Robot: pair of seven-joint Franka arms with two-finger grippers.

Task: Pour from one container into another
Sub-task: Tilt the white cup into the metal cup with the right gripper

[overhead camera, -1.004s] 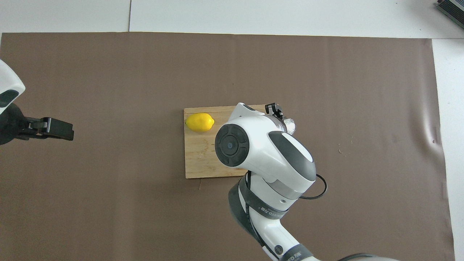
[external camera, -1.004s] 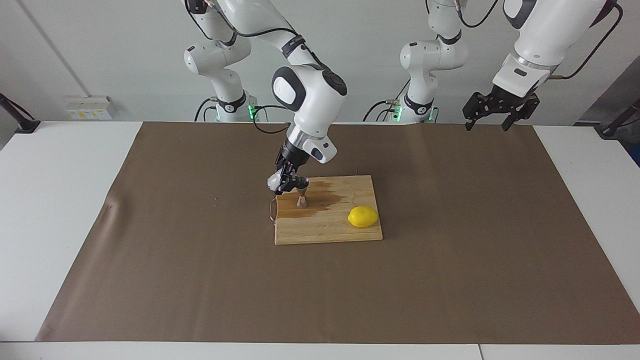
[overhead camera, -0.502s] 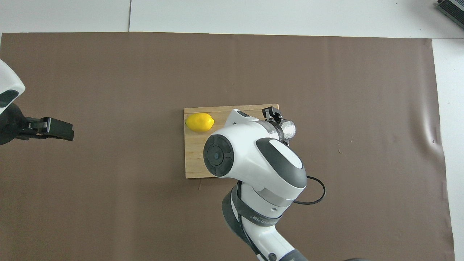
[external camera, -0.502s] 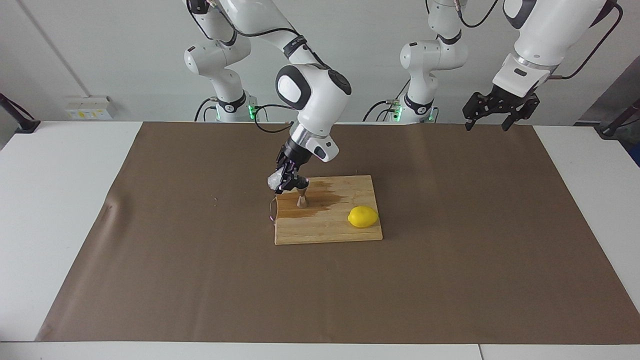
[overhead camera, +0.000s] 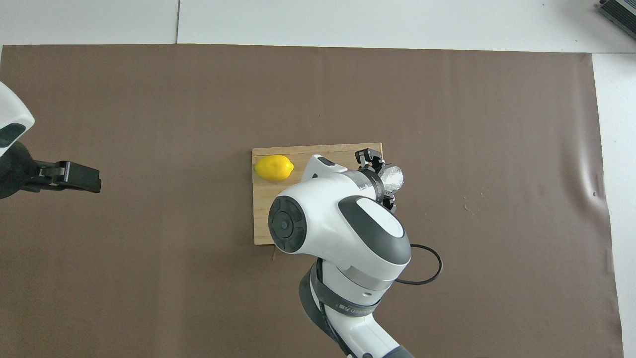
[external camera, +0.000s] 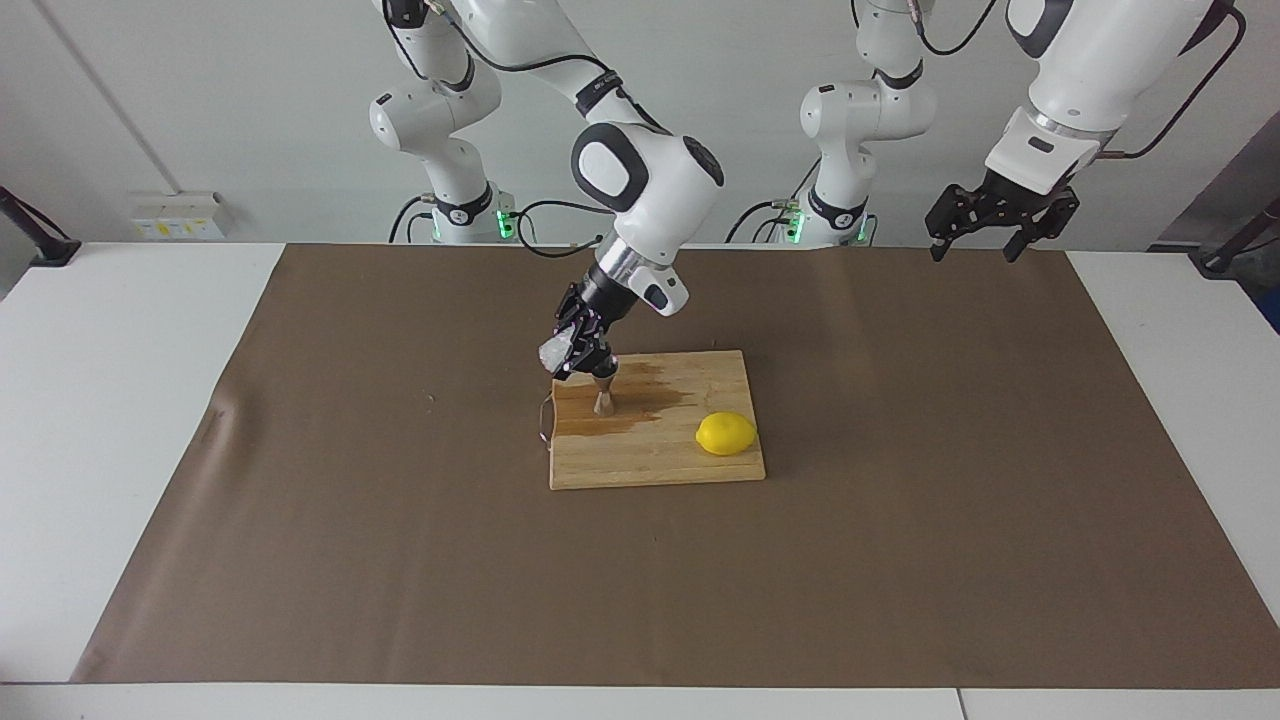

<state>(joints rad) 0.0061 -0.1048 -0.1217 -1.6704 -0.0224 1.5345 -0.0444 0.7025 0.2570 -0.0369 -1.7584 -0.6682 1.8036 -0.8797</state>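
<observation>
Right claw [external camera: 578, 352] pinches the bumpy glass cup [external camera: 553, 351], tilted over the hourglass steel jigger [external camera: 604, 393]; left claw [external camera: 986, 228] spread.

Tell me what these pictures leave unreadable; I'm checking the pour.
- Jigger: hidden under the right arm in the overhead view.
- Jigger's fill level: too small to read in the facing view.
- Glass cup: partly covered by the right hand; contents unreadable.
- Left hand: cut off by the overhead view's edge.

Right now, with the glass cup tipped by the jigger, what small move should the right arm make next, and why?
Probably ease the glass cup upright. The right gripper holds it tilted over the jigger, and a wet stain on the cutting board suggests spillage. The left gripper waits open.
</observation>
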